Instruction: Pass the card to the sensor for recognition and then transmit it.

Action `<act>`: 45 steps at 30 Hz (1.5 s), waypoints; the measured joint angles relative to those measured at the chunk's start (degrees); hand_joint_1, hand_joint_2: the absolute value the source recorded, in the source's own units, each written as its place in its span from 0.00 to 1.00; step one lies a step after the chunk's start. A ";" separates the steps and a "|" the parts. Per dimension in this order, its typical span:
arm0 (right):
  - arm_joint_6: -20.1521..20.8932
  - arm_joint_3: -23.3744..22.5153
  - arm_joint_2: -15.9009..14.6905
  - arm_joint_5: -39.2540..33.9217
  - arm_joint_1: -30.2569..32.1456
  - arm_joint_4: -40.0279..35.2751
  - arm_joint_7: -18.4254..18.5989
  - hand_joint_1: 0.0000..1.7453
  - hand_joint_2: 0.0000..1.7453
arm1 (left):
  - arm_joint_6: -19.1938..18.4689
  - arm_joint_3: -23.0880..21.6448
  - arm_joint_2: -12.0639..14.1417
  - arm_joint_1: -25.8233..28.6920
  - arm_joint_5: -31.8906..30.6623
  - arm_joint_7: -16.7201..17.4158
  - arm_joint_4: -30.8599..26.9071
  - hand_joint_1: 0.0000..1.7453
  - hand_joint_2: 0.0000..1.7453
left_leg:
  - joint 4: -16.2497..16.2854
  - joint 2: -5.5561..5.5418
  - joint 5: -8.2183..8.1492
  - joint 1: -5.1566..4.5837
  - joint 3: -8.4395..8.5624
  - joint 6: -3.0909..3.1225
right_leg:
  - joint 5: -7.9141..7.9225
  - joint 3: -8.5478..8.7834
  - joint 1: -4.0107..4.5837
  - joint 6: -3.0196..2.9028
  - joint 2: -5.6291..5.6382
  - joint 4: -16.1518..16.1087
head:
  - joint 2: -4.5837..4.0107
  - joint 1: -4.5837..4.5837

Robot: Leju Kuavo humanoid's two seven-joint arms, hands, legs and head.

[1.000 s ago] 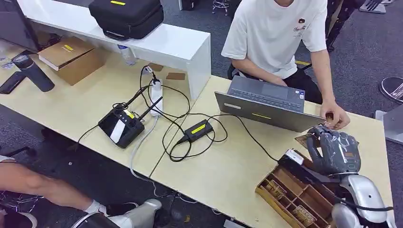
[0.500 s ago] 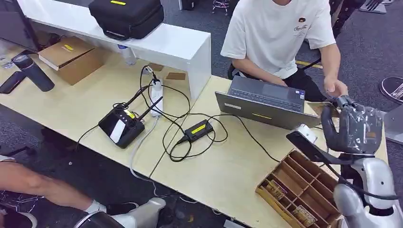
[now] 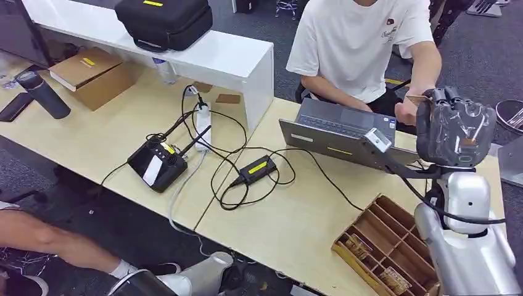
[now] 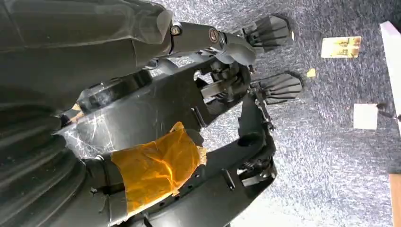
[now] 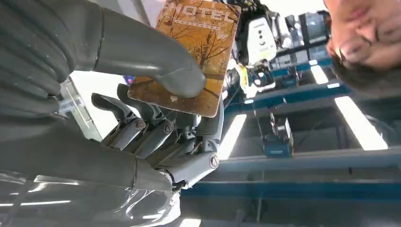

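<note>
My right hand (image 3: 455, 126) is raised high over the table's right end, in front of the seated person. It holds a brown card printed "HOTEL" (image 5: 189, 56), pinched between the thumb (image 5: 156, 61) and the fingers behind it. In the head view only an edge of the card (image 3: 417, 98) sticks out past my fingers. The person's hand (image 3: 407, 111) is right beside that edge; I cannot tell whether it touches. My left arm (image 3: 185, 277) hangs low beside the table. The left hand's ribbed cover (image 4: 33, 184) is at the frame's edge, and its fingers are spread open and empty.
An open grey laptop (image 3: 345, 132) sits just below my raised hand. A wooden compartment tray (image 3: 377, 217) lies at the table's near right. Black cables, a power brick (image 3: 256, 168) and a black controller with antennas (image 3: 157, 161) occupy the middle. A white shelf (image 3: 203, 55) stands behind.
My right hand has risen with the card from just above the wooden tray to the person's chest height. The person's hand lifted from the table to meet it.
</note>
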 joint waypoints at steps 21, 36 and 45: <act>-0.11 -4.09 2.34 3.80 0.42 8.00 -0.67 0.00 1.00 | -0.24 -0.42 -0.50 -0.02 0.04 -0.70 0.00 0.00 1.00 | 0.00 0.01 -0.01 0.00 0.00 0.00 | -0.01 -0.01 0.00 0.00 0.01 -0.01 | 0.00 -0.02; -0.11 -7.67 -7.91 12.04 -5.04 21.32 9.83 0.00 1.00 | -2.03 -0.39 0.46 0.07 -0.31 -0.37 0.00 0.00 1.00 | 0.07 -0.11 -0.01 -0.03 -0.02 0.01 | 0.02 0.01 -0.03 0.04 -0.10 -0.04 | -0.02 -0.02; 3.70 -10.16 -19.88 12.52 -7.26 29.72 15.11 0.00 1.00 | -4.00 -0.39 2.47 0.98 -0.02 -0.39 0.00 0.00 1.00 | 0.08 -0.24 -0.06 -0.03 -0.07 0.08 | 0.01 0.03 -0.03 0.05 -0.24 -0.10 | -0.02 -0.02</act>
